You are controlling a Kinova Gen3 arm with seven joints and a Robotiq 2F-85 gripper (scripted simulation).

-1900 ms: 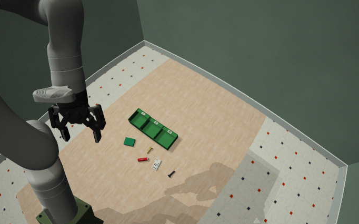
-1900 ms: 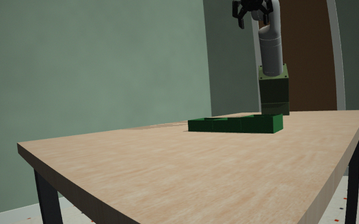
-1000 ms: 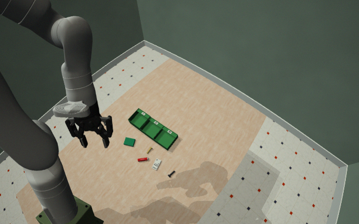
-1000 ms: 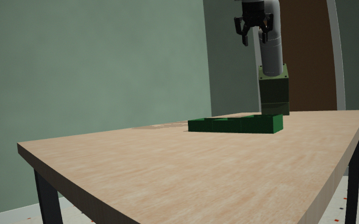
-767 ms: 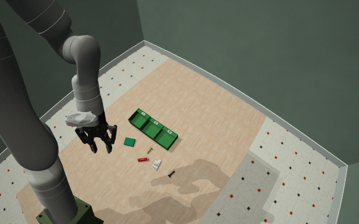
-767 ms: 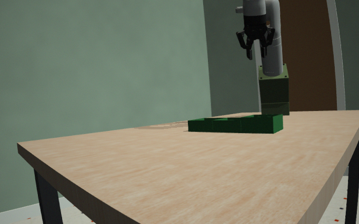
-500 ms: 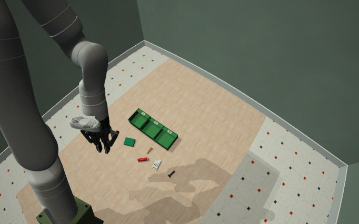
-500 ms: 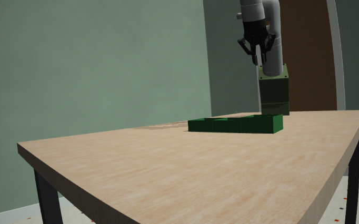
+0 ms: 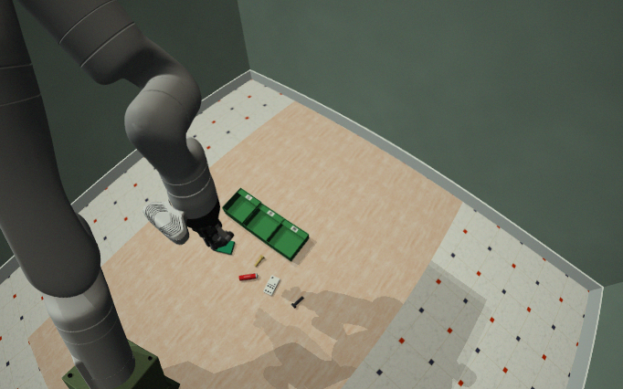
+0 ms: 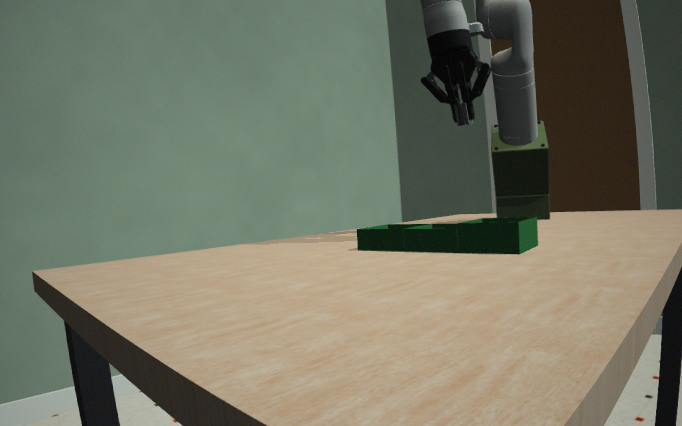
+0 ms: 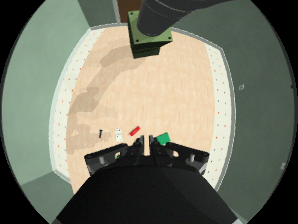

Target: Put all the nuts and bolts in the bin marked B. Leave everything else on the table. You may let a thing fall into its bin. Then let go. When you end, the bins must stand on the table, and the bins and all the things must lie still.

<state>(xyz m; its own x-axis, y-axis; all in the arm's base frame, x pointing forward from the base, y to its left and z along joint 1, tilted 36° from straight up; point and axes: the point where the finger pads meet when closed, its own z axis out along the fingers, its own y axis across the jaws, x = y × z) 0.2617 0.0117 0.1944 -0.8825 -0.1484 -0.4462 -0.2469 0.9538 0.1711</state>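
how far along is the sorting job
Nothing is binned yet. The end effector is shut, holds nothing and hangs high above the table. The gold bolt and black bolt lie on the table, both yet to go into the green bins.

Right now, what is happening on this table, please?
A single robot arm is sorting small parts into a green three-part bin. Its hand hangs high above the table with fingers shut, holding nothing. On the table lie a gold bolt, a black bolt, a red piece, a domino and a green tile. No part shows in the bin, so the sorting has not begun.
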